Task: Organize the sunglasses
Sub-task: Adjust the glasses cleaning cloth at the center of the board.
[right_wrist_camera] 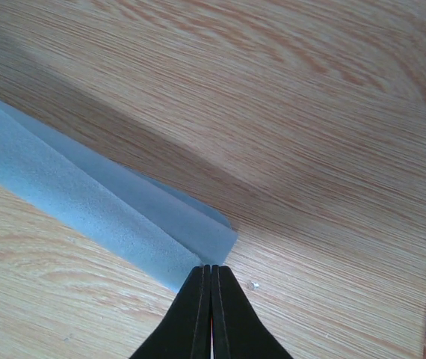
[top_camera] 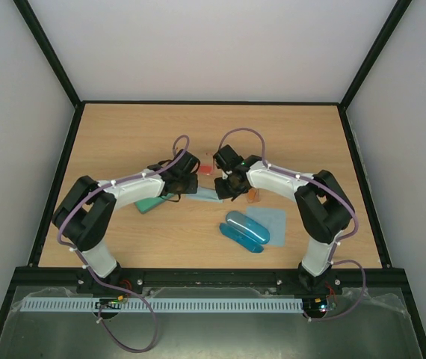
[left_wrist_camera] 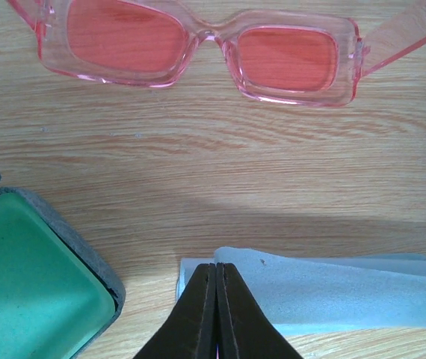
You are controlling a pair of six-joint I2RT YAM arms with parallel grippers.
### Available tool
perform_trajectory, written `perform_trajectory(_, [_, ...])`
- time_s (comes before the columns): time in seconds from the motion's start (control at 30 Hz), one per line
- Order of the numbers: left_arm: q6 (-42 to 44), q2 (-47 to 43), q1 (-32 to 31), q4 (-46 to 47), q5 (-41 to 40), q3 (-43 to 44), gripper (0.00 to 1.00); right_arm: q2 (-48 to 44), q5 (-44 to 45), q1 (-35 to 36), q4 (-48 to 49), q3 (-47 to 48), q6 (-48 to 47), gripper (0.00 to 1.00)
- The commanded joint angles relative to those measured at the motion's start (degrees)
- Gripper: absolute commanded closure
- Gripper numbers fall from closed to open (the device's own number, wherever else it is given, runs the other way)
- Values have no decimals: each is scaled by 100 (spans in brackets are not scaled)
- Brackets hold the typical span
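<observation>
Looking down from above, both arms bend in toward the middle of the table (top_camera: 123, 134), with the left claw (top_camera: 195, 186) and the right claw (top_camera: 225, 190) close together over a folded cloth (top_camera: 207, 194). The red-pink sunglasses (top_camera: 207, 169) lie just beyond the claws, on the far-edge side of the table's middle. The orange sunglasses (top_camera: 254, 197) peek out from under the right forearm, a little toward the right edge, and are mostly hidden. A green case (top_camera: 150, 203) sits left of the folded cloth under the left arm, and a blue case (top_camera: 244, 229) lies toward the near edge, touching a flat cloth (top_camera: 271, 218). From the left wrist, the left claw (left_wrist_camera: 214, 267) is pressed tight, its tips at the left corner of the folded cloth (left_wrist_camera: 332, 292) — whether any cloth is nipped between them I cannot tell. The red-pink sunglasses (left_wrist_camera: 198, 45) rest on the wood beyond, temples spread, apart from the cloth; the green case (left_wrist_camera: 34, 292) is at the lower left. From the right wrist, the right claw (right_wrist_camera: 211, 268) is likewise closed tight, its tips at a corner of the folded cloth (right_wrist_camera: 86, 202) — again the grip is unclear.
</observation>
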Motion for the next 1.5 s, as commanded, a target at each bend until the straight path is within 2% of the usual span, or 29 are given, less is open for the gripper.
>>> perform_trajectory(0.0, [-26, -87, 30, 127, -152, -4, 98, 121, 138, -6, -115, 37, -73, 99])
perform_trajectory(0.5, [-16, -83, 38, 107, -207, 108, 98, 119, 507, -13, -359, 442, -228, 99])
perform_trajectory(0.87, [-154, -938, 30, -185, -156, -21, 98, -735, -8, 25, -451, 131, -214, 99])
perform_trajectory(1.47, [-724, -2444, -111, -1340, 436, 75, 98, -1973, -236, 704, -1638, 541, -166, 99])
